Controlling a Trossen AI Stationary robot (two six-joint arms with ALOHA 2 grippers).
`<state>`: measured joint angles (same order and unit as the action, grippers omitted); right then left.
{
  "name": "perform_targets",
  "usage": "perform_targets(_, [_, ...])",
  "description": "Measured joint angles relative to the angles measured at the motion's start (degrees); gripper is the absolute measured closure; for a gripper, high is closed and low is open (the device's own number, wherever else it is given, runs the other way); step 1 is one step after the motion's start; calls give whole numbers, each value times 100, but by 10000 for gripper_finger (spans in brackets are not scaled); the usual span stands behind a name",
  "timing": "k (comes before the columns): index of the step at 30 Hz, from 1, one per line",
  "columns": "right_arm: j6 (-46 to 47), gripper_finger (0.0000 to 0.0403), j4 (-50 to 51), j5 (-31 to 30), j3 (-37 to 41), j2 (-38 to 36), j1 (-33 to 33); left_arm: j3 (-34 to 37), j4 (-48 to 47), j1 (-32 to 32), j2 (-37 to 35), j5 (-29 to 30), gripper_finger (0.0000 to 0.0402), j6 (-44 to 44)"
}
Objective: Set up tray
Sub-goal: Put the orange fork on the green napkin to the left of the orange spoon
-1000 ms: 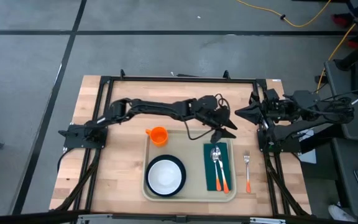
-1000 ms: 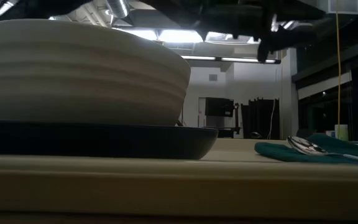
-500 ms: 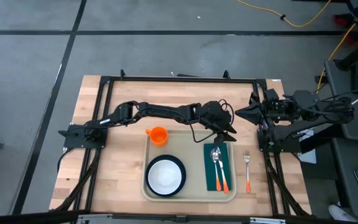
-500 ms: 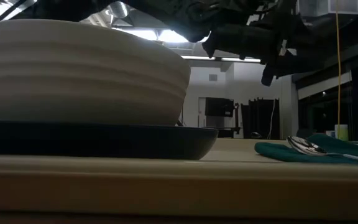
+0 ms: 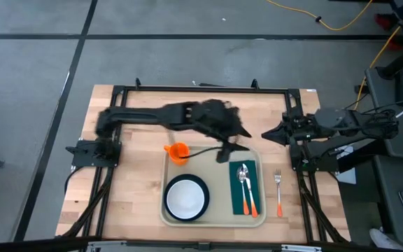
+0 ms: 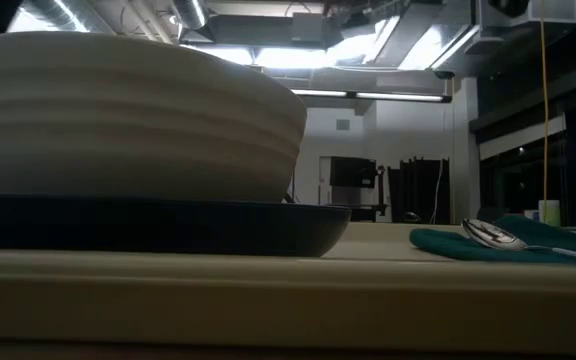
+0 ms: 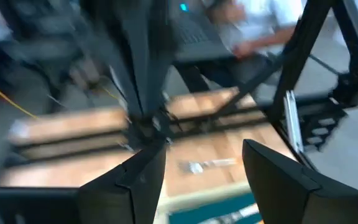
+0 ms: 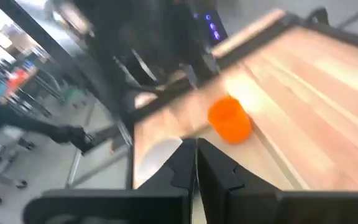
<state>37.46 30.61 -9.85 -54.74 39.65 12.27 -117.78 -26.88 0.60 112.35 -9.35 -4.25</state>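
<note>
Tray [image 5: 214,221] looks nearly set. It's got the white bowl [image 5: 185,197] sitting on a dark plate [image 5: 203,189], orange cup [image 5: 179,152] in the far corner, and a teal napkin [image 5: 238,204] w/ a spoon [image 5: 243,175] and another orange-handled utensil [image 5: 251,201] lying on it. The one leftover is the fork [image 5: 278,192], on the bare table just outside the tray rim.

Left gripper [image 5: 224,149] is blurred mid-swing above the tray's far edge, fingers half open w/ nothing between them. Cup is just beside it toward its own base, napkin just past it on the near side. Right gripper [image 5: 264,135] is pinched shut and empty, moving beyond the tray's far right corner; the fork sits near it, a bit further toward the table's front.

My guess: we're between picks. Next move prob means one arm dropping over the fork, grabbing it by the handle and laying it on the napkin beside the spoon. It lies flat on the wood, so a low pinch is needed.

Labels/writing: none I can read anywhere.
</note>
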Motion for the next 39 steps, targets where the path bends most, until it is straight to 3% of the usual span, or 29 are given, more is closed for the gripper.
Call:
perform_targets(3, [4,389,385,135,0,74,-4,238,-64,196,-602,586,203,-205])
perform_targets(11, [562,393,1154,1341,-54,535,-4,1086,-189,448,-1904,1552,225,-208])
perform_targets(18, [192,386,3061,1555,-729,1211,-4,1794,-228,494,-2481,2308,238,35])
perform_targets(26, [-820,386,3573,1858,-914,1955,-9,2134,-277,527,-2540,2325,242,453])
perform_targets(39, [-1047,306,4600,2243,-911,3339,-7,2171,-303,611,-2535,2390,247,455])
